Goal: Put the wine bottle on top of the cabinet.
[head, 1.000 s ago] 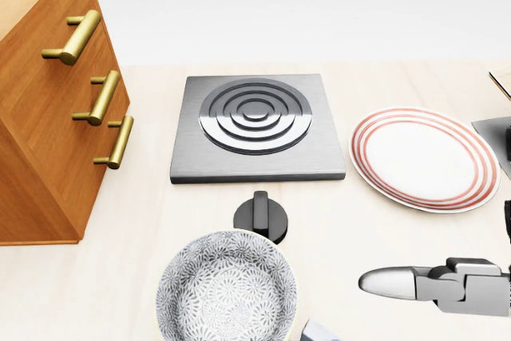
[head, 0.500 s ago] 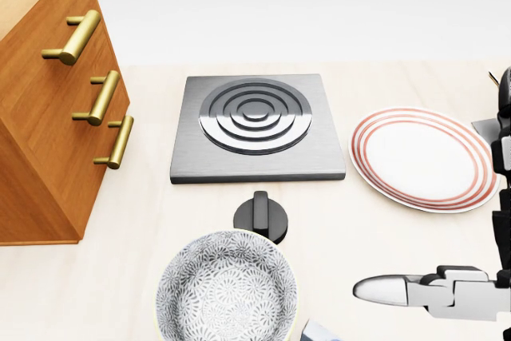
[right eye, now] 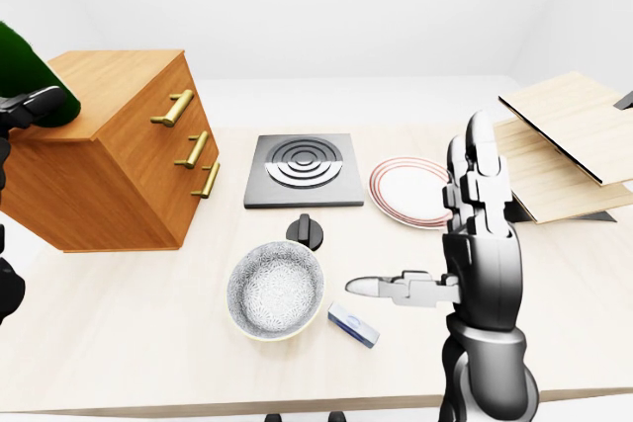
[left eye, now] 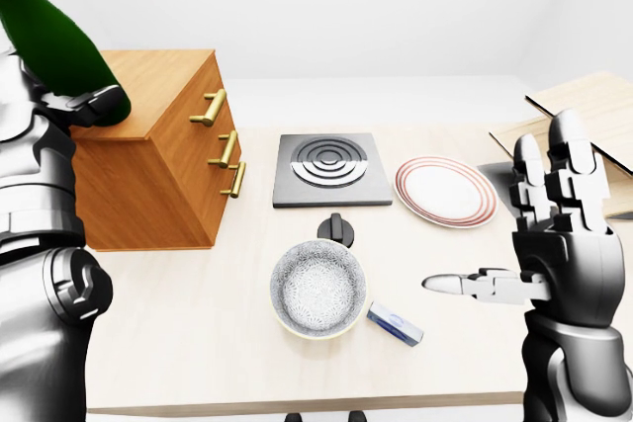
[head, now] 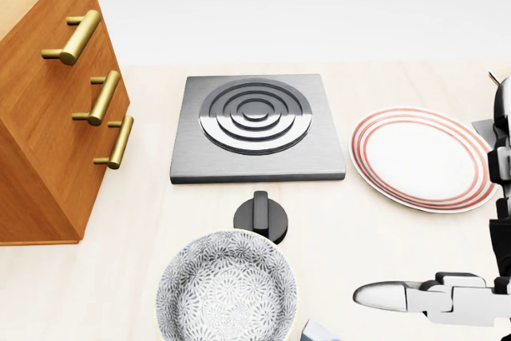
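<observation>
The dark green wine bottle [left eye: 45,42] is tilted at the top left of the left-eye view. My left hand [left eye: 87,106] is shut round its lower part. The bottle's base is at the left end of the wooden cabinet's top [left eye: 163,81]; I cannot tell if it touches. The bottle's neck is out of view. The cabinet has three brass handles [left eye: 226,149] and also shows in the head view [head: 48,117]. My right hand [left eye: 514,214] is open and empty, fingers upright and thumb pointing left, above the table's right side, far from the bottle.
On the light table are a square hob plate [left eye: 325,167], a red-rimmed white plate [left eye: 445,191], a black knob [left eye: 336,229], a patterned bowl [left eye: 318,287] and a small blue-white packet [left eye: 395,323]. Wooden boards [left eye: 593,111] lean at the right.
In the head view my right hand has turned its fingers upward at the right edge and its thumb has sunk slightly. The camera and table things have not moved.
</observation>
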Controlling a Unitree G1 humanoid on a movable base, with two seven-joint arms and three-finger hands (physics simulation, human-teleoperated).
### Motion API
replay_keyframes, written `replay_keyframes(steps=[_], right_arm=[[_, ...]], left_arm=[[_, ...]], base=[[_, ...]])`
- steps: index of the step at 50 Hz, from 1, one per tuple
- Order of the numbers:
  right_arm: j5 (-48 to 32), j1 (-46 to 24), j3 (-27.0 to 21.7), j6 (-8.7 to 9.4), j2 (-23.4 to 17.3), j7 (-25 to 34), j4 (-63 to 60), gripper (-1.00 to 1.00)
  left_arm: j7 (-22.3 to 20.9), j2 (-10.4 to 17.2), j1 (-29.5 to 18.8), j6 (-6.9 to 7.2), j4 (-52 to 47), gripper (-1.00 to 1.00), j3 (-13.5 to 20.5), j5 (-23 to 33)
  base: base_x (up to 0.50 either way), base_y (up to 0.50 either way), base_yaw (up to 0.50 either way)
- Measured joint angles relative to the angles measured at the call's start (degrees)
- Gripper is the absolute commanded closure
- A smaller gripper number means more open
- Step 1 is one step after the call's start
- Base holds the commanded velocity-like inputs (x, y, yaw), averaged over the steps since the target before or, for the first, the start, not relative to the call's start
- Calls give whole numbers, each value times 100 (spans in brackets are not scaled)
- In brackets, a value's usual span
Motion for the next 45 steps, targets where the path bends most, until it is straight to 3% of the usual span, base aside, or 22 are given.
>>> replay_keyframes(steps=[32, 35, 37, 45], right_arm=[[27, 13, -89, 0, 12, 57, -15, -100], [25, 9, -89, 0, 12, 58, -18, -100], [25, 4, -90, 0, 11, 58, -19, -100], [28, -49, -96, 0, 1, 43, 33, -100]], left_arm=[[37, -23, -52, 0, 76, 88, 99, 175], [42, -21, -50, 0, 75, 76, 101, 197], [50, -15, -40, 0, 72, 58, 103, 213], [75, -16, 2, 0, 73, 45, 94, 241]], base=[[0, 0, 0], [0, 0, 0], [0, 0, 0], [0, 0, 0]])
